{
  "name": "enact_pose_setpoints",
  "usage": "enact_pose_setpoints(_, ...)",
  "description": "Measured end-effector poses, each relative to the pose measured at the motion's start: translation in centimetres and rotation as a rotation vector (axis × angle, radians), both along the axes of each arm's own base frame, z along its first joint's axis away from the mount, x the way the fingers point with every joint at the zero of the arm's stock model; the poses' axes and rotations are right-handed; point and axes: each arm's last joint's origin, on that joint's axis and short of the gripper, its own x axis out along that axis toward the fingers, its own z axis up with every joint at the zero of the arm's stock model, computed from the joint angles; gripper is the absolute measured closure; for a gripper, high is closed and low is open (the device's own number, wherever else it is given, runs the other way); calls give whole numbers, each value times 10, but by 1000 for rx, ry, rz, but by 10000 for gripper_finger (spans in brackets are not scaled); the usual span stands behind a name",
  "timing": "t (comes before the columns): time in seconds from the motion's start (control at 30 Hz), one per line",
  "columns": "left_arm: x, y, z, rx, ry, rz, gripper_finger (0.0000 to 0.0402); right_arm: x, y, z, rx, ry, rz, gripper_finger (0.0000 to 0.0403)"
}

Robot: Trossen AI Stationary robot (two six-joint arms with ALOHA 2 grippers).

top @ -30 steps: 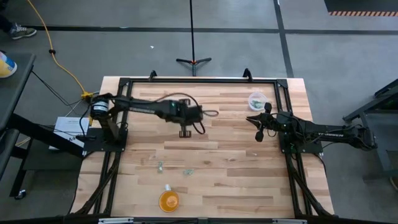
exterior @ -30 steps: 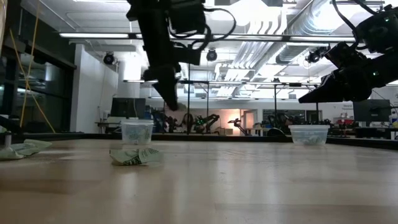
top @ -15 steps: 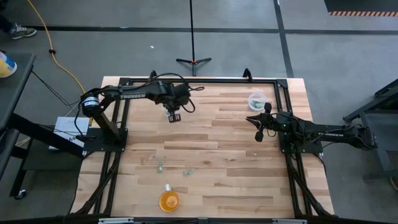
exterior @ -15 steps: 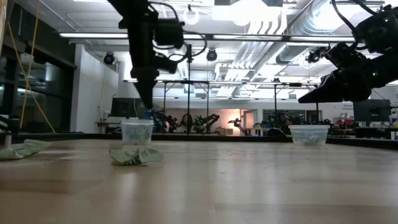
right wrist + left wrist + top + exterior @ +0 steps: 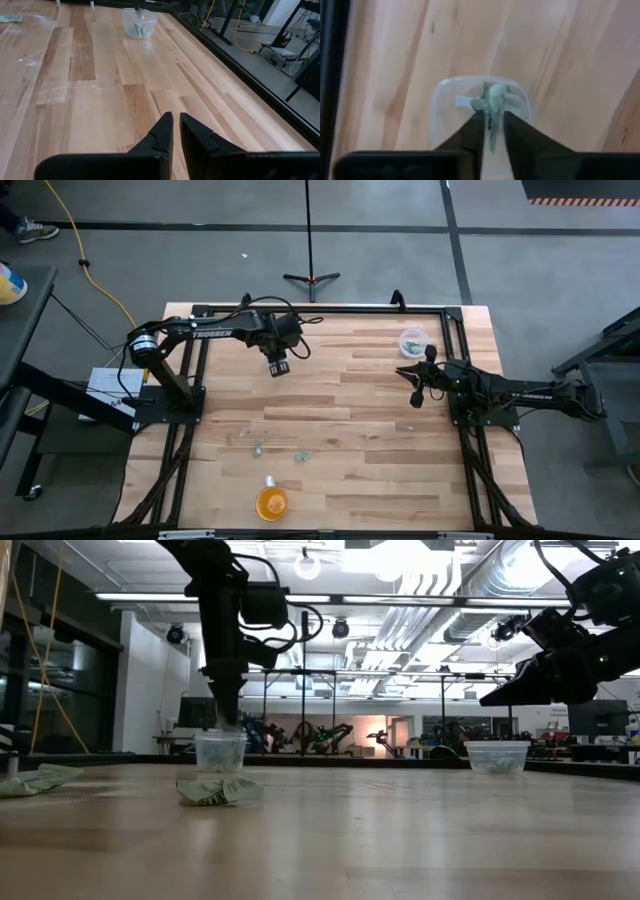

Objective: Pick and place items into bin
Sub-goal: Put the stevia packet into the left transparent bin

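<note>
While the high view looks straight down, the left gripper [image 5: 277, 365] hangs over the far left part of the wooden table [image 5: 370, 440], just above a clear cup that it hides there. The right gripper [image 5: 416, 385] waits near the right edge, beside a second clear cup [image 5: 412, 340]. Two loose items [image 5: 257, 447] [image 5: 302, 456] lie on the near left boards, and an orange cup [image 5: 271, 502] stands near the front edge.

From the low view, the left gripper [image 5: 226, 715] points down right above the left clear cup [image 5: 220, 751], with a crumpled item [image 5: 215, 791] lying in front of it.

Through the left wrist view, the fingers [image 5: 473, 132] are opening to let a pale-green item [image 5: 491, 102] go into the cup.

Seen by the right wrist view, the right gripper [image 5: 175, 127] has its fingers nearly together, holding nothing, above bare boards.
</note>
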Motion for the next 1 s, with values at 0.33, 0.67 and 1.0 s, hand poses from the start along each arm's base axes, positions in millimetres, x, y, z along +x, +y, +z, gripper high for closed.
enact_pose_setpoints(0.33,8,-11,6,-101,-124,-54,147,0,0,0,-1,-1,0,379)
enact_pose_setpoints(0.67,49,-99,20,-272,-394,-432,158,0,0,0,-1,-3,1,379)
enact_pose_setpoints(1.0,66,-203,-7,-349,-393,-489,155,0,0,0,1,-1,3,376)
